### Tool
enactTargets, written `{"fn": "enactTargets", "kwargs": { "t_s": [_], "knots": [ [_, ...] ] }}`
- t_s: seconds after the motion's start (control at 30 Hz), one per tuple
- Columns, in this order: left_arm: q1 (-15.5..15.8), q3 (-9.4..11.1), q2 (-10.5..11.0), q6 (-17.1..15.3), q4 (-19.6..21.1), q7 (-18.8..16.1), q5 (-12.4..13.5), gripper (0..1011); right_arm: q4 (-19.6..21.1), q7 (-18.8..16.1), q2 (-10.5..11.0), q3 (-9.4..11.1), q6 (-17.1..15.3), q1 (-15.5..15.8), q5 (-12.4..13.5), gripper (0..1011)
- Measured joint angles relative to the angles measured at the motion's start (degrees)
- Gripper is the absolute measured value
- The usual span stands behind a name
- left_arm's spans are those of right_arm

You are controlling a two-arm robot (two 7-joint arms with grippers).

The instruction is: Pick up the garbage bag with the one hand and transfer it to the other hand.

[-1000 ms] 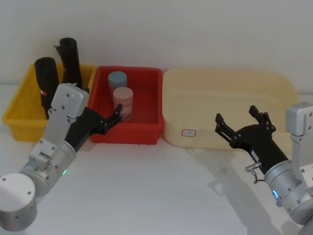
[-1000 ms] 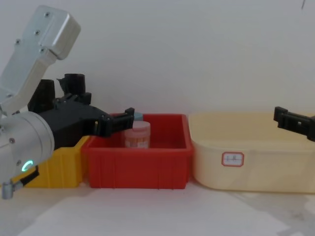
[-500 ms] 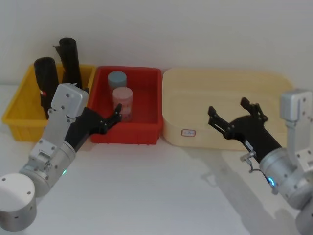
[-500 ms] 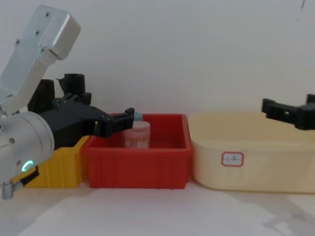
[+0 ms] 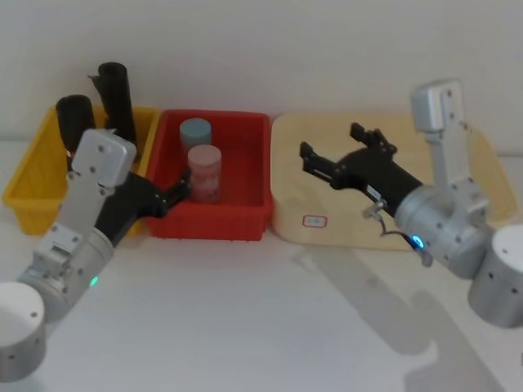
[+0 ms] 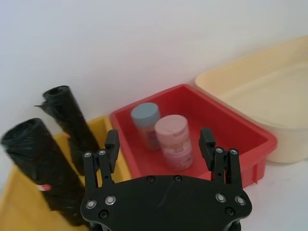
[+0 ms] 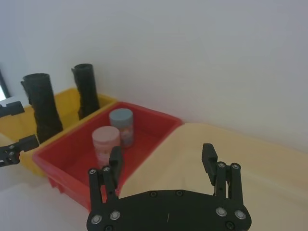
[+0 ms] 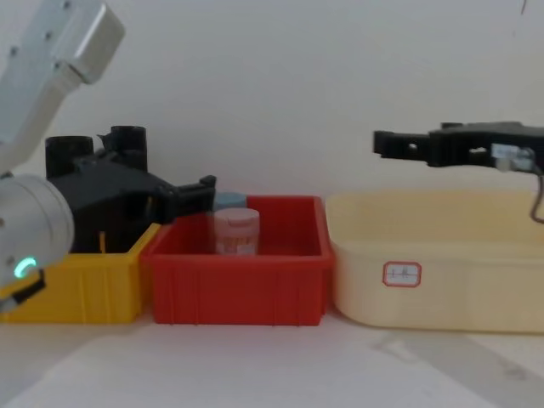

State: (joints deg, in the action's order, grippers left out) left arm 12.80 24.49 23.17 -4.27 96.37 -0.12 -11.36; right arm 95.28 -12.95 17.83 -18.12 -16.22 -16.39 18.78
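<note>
Three bins, two black rolls, two jars, two claws

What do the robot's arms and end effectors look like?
Both arms are silver and cylindrical, each ending in a black two-finger end effector with small silver screws. The left arm glows green near its left end effector; the right arm glows blue and carries a thin grey cable behind the right end effector.

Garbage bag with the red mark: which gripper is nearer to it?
Left. The left gripper hovers at the red bin's left edge, just beside the yellow bin holding the garbage bag. The right gripper hangs over the cream tub, beyond the red bin.
</note>
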Motion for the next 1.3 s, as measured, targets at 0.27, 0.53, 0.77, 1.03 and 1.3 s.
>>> {"fn": "enactTargets", "kwargs": {
  "t_s": [0.27, 0.53, 0.77, 1.03, 1.3],
  "knots": [
    [-0.7, -4.5, 4.9, -7.7, 6.3, 1.7, -1.8, 1001, -3.4, -1.6, -2.1, -2.6, -5.2, -6.5, 0.5, 1001],
    [-1.0, -10.4, 9.7, -14.6, 11.0, 5.5, -5.9, 1001, -5.7, -2.3, -3.9, -4.3, -8.4, -10.4, 1.1, 1001],
    [-0.4, -13.9, 11.9, -18.5, 12.0, 8.6, -9.1, 1001, -7.6, -2.4, -5.4, -5.3, -10.1, -12.6, 1.7, 1001],
    [1.2, -15.8, 12.1, -21.0, 9.8, 10.8, -11.6, 1001, -9.8, -2.4, -7.0, -6.3, -11.5, -14.6, 2.5, 1001],
    [2.4, -16.5, 11.5, -21.9, 6.5, 11.6, -12.5, 1001, -12.1, -2.5, -8.4, -7.2, -11.9, -16.4, 3.0, 1001]
  ]
}}
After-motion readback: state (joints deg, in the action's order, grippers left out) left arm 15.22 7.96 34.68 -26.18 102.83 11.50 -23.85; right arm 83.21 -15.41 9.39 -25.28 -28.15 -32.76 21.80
